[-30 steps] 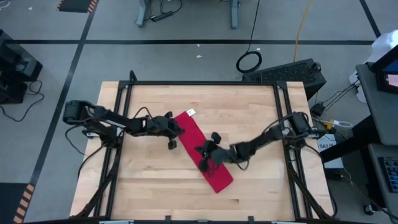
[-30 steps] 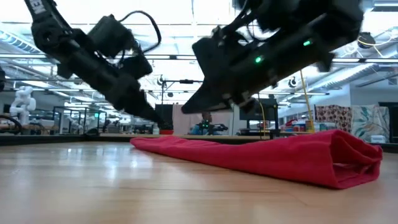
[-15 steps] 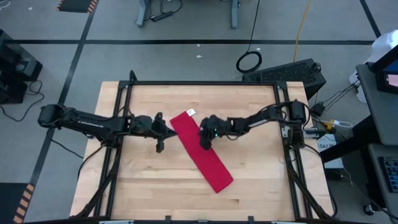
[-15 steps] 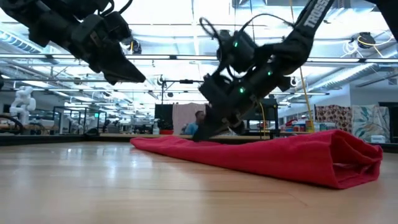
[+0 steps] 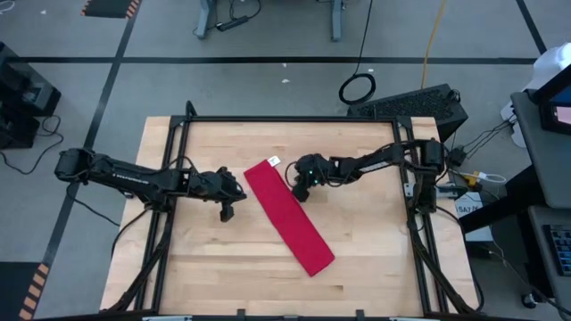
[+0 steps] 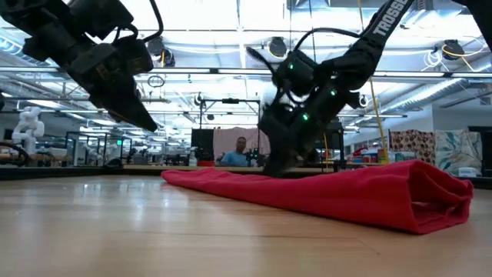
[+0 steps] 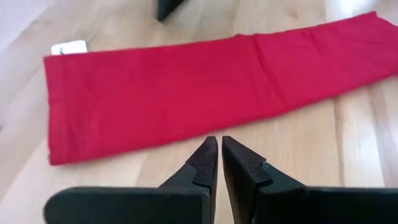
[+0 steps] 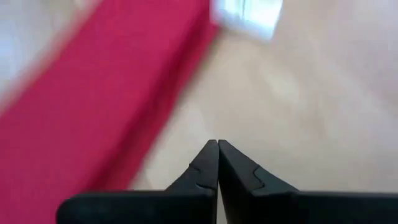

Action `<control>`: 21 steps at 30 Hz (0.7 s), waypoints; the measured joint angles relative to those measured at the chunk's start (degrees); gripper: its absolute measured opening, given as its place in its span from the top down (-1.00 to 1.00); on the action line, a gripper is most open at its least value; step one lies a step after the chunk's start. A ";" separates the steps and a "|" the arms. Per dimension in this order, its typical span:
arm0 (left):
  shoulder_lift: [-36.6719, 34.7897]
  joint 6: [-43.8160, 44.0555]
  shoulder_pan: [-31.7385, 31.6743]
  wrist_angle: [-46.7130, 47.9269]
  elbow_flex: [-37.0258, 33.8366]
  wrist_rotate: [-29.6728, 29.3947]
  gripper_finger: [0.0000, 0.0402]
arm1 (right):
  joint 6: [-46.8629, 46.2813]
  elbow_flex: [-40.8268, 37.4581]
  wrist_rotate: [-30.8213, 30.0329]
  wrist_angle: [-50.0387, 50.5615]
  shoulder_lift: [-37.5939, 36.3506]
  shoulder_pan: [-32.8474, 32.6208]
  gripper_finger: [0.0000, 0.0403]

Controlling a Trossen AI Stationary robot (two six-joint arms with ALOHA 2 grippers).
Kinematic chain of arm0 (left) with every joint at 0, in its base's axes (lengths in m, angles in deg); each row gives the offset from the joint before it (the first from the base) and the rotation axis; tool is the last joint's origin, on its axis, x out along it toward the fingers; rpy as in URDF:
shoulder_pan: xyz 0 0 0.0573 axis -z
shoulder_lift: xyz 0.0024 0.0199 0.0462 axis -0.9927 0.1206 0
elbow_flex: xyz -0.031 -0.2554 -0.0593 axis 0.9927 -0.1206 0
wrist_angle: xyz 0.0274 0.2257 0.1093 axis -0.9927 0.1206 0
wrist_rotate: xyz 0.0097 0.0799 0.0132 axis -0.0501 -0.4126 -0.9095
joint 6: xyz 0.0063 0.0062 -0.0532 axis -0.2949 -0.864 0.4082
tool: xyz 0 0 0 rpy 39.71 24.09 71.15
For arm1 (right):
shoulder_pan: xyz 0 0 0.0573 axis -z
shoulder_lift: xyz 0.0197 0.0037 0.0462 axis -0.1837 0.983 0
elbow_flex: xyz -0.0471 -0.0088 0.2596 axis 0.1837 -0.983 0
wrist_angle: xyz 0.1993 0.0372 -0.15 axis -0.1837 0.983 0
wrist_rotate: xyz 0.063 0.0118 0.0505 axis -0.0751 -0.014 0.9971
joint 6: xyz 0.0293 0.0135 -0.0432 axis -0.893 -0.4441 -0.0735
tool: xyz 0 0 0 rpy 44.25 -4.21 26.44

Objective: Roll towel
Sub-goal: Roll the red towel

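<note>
The red towel (image 5: pixel 290 218) lies flat on the wooden table, folded into a long narrow strip that runs slanting from far left to near right. Its white tag (image 5: pixel 273 161) is at the far end. My left gripper (image 5: pixel 226 214) is shut and hovers over bare wood just left of the strip; the left wrist view shows its tips (image 7: pixel 217 142) short of the towel's long edge (image 7: pixel 186 87). My right gripper (image 5: pixel 299 194) is shut and low over bare wood beside the strip's right edge, near the tag end (image 8: pixel 217 144).
The table's dark frame rails (image 5: pixel 178 143) run along its left and right sides. Bare wood lies all around the towel. In the low view (image 6: pixel 430 196) the towel's near end is a thick folded bulge. A person (image 6: pixel 242 150) shows far behind the table.
My right gripper has gone from over the towel's middle toward the far edge and now stands beside the tag end. My left gripper has drawn back toward the table's left edge, away from the towel. The towel has stayed where it lay.
</note>
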 joint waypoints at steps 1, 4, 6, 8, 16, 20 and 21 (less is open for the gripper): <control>0.02 0.33 0.42 -0.04 -0.07 0.02 0.86 | 0.05 0.02 -0.09 -2.24 -0.64 -0.09 1.00; -0.01 0.37 1.64 -0.89 -0.13 -0.49 0.86 | 0.30 0.25 1.21 -11.99 -1.38 -1.58 1.00; -0.02 0.37 2.35 -2.47 -0.13 -1.44 0.86 | 1.13 0.85 2.30 -15.85 -0.12 -2.86 1.00; -0.01 0.33 2.78 -3.43 -0.13 -2.63 0.86 | 1.56 3.11 2.47 -14.96 1.96 -3.79 1.00; -0.01 0.37 3.82 -3.90 -0.16 -5.16 0.86 | 6.48 17.19 1.10 6.45 10.51 -4.75 1.00; -0.01 0.74 4.20 -3.93 -0.16 -5.38 0.86 | 9.20 20.51 -1.40 13.22 12.98 -3.31 1.00; -0.01 0.85 4.33 -3.96 -0.16 -5.49 0.86 | 9.09 20.76 -1.98 14.71 13.08 -2.78 1.00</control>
